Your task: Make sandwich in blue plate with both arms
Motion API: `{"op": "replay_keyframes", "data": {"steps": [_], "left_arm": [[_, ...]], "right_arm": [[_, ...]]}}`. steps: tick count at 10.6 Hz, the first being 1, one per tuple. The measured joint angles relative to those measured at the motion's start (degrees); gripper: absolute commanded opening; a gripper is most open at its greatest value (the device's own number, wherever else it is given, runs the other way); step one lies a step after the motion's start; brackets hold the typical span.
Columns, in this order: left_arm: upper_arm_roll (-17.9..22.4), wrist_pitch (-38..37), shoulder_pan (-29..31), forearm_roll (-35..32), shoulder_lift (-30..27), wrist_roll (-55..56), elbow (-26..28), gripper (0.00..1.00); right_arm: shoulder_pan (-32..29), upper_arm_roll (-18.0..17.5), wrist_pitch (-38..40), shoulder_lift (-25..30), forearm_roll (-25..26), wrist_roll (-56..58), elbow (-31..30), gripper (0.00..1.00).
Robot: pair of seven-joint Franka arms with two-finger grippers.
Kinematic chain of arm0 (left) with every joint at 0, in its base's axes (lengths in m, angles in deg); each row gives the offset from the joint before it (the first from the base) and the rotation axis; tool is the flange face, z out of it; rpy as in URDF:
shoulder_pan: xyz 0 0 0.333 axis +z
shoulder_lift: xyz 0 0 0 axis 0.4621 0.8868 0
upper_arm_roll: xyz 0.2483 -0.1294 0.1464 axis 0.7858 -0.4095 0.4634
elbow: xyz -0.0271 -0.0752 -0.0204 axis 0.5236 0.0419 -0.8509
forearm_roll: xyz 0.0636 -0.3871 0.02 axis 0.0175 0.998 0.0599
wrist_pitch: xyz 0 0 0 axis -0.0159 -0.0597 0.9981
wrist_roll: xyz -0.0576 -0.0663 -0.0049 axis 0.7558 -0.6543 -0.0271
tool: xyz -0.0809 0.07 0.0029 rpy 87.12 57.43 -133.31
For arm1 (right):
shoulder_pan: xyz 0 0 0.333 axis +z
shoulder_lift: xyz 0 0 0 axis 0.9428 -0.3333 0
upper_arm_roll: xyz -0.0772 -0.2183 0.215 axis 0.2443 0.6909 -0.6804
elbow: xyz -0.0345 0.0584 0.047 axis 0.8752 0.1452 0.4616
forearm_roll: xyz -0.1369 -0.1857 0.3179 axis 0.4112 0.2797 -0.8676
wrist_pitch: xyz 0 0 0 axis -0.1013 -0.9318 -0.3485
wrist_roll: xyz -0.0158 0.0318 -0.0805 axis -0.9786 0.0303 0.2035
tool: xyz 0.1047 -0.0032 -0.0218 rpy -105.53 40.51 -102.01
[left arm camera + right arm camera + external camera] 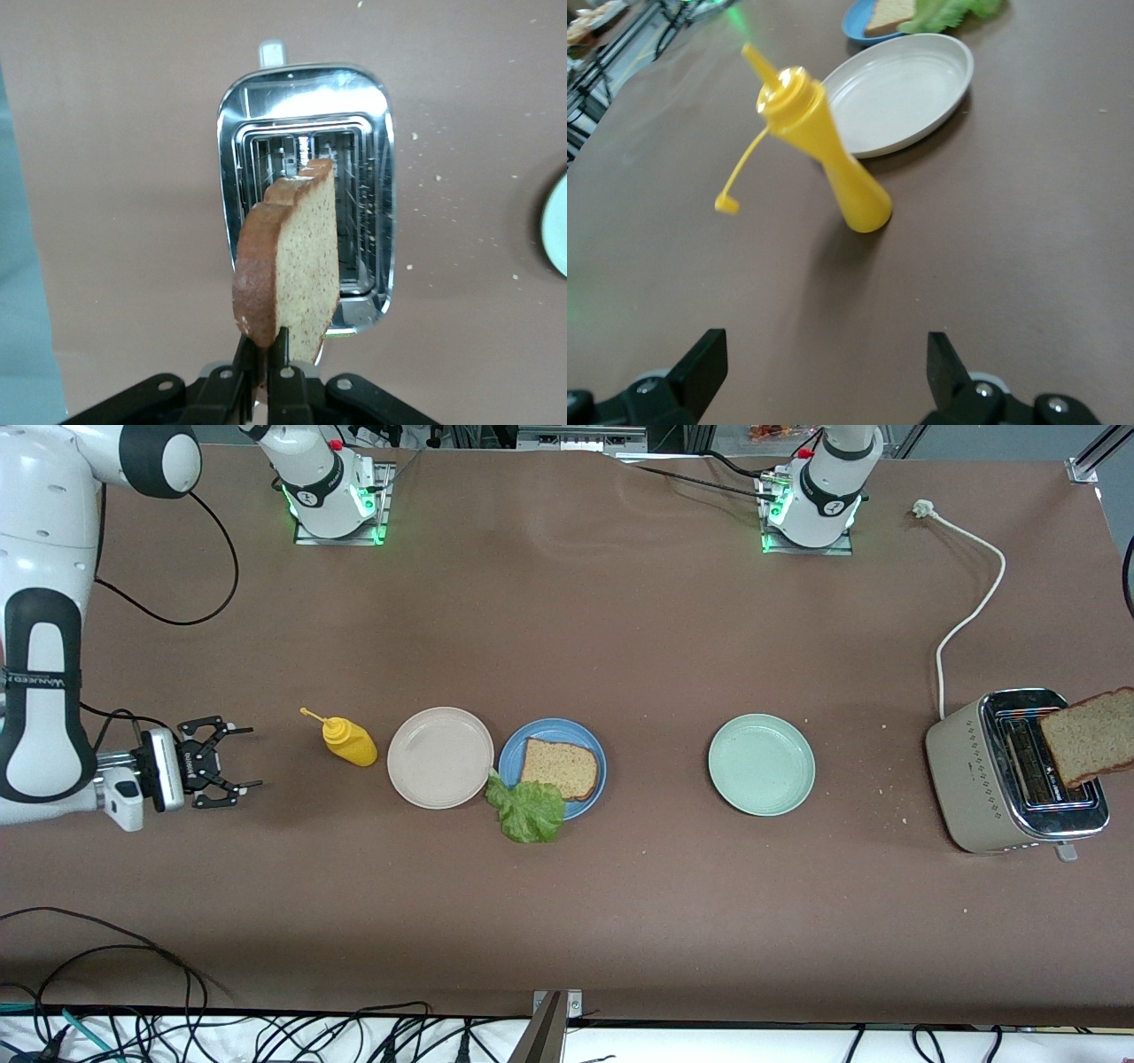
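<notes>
A bread slice (pixel 556 769) lies on the blue plate (pixel 514 762), with a green lettuce leaf (pixel 527 811) hanging over the plate's rim nearer the camera. A second bread slice (pixel 1091 736) is held upright over the toaster (pixel 974 779). In the left wrist view my left gripper (pixel 263 354) is shut on this slice (pixel 297 257), above the toaster's slots (pixel 354 212). My right gripper (pixel 244 758) is open and empty, low over the table beside the yellow mustard bottle (pixel 347 741), which also shows in the right wrist view (pixel 824 159).
A beige plate (pixel 440 757) sits between the mustard bottle and the blue plate. A pale green plate (pixel 761 764) lies toward the left arm's end. The toaster's white cord (pixel 961 620) runs toward the left arm's base. Crumbs lie near the toaster.
</notes>
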Motion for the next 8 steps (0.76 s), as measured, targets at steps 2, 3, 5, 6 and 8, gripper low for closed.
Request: {"op": "replay_keyframes", "data": {"steps": [2,3,5,6,8], "left_arm": [[-0.79,-3.62,-0.08,0.02,-0.70,-0.01,-3.57,0.00],[-1.45,-4.99,-0.10,0.07,-0.71,-0.14,-4.91,0.00],[-2.65,-6.86,-0.17,5.02,-0.70,-0.99,-5.69,0.00],[-3.27,-7.18,-0.36,7.25,-0.63,-1.23,-5.69,0.00],[-4.96,-7.32,-3.30,8.31,-0.40,-1.35,-5.68,0.00]], "right_arm": [[2.28,-0.02,0.14,3.41,3.04,-14.00,2.23,1.00],[3.42,-0.02,0.15,5.04,4.98,-20.37,2.98,1.00],[4.92,-0.02,0.14,7.45,7.55,-32.95,3.79,1.00],[5.39,0.00,0.11,8.00,8.45,-39.32,4.05,1.00],[6.50,0.03,0.09,9.08,12.34,-52.21,5.78,1.00]]}}
